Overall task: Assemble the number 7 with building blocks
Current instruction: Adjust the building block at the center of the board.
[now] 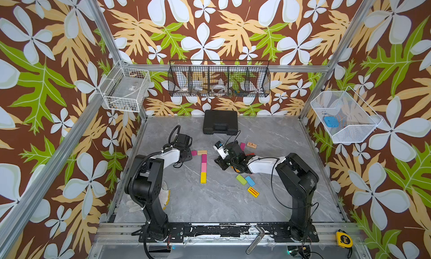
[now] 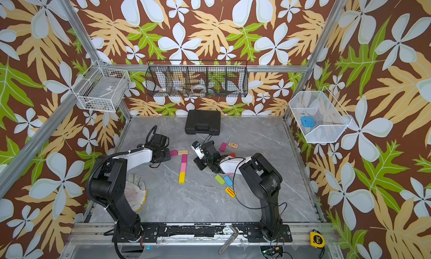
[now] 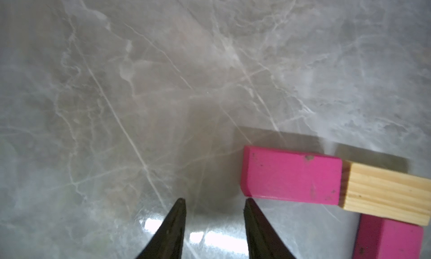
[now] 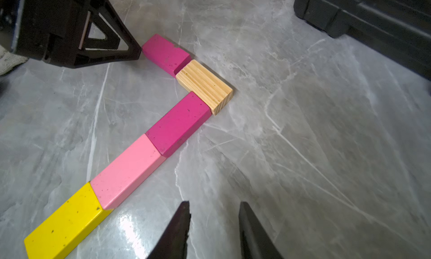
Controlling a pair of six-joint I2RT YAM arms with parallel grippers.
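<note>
Left gripper (image 3: pixel 214 201): stands parted, grips nothing, tips just beside the end magenta block (image 3: pixel 291 176). Right gripper (image 4: pixel 214 204): narrowly parted, empty too, near the stem. Forms a 7 on the worktop (image 1: pixel 210 206): end magenta block and wood block (image 3: pixel 384 194) end to end as bar; stem magenta block (image 4: pixel 177 123), pink block (image 4: pixel 127 170), yellow block (image 4: pixel 65 220) touching in line. Loose beside the right arm: green block (image 1: pixel 241 179), blue block (image 1: pixel 250 181), striped yellow block (image 1: pixel 253 191). Black case (image 1: pixel 220 122) at the back.
</note>
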